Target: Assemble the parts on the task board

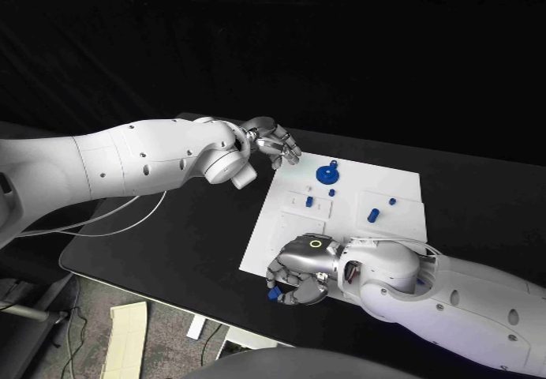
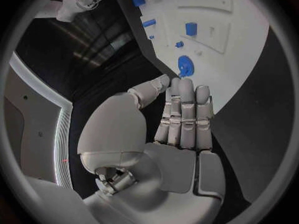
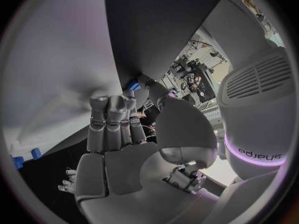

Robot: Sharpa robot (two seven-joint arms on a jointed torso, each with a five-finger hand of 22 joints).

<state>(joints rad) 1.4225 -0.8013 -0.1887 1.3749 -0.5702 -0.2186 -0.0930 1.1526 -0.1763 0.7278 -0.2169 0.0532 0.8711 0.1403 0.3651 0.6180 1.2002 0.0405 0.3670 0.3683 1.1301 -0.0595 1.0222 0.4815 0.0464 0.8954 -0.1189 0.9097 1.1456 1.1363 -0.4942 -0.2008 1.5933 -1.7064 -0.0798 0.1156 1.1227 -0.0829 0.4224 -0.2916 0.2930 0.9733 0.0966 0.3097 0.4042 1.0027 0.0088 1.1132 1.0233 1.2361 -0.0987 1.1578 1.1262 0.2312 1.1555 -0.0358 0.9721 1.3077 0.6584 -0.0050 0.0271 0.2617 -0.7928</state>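
Note:
The white task board [image 1: 393, 178] lies mid-table. On it are a round blue part [image 1: 327, 172] near the far left corner and small blue parts [image 1: 372, 213] further right. My left hand [image 1: 273, 142] hovers at the board's far left corner with partly curled fingers and nothing in it. In the left wrist view the left hand's fingertips [image 2: 186, 92] point at the round blue part [image 2: 185, 64]. My right hand [image 1: 298, 272] is at the board's near left corner and pinches a small blue part [image 1: 274, 294] over the black table. The right wrist view shows that part [image 3: 132, 86] between thumb and fingertips [image 3: 115, 104].
Pale cables [image 1: 114, 225] loop on the table under my left arm. The table's near left edge [image 1: 125, 288] drops to a floor with a white panel [image 1: 125, 328]. More small blue parts [image 2: 191, 29] stand in the board's recesses [image 2: 212, 30].

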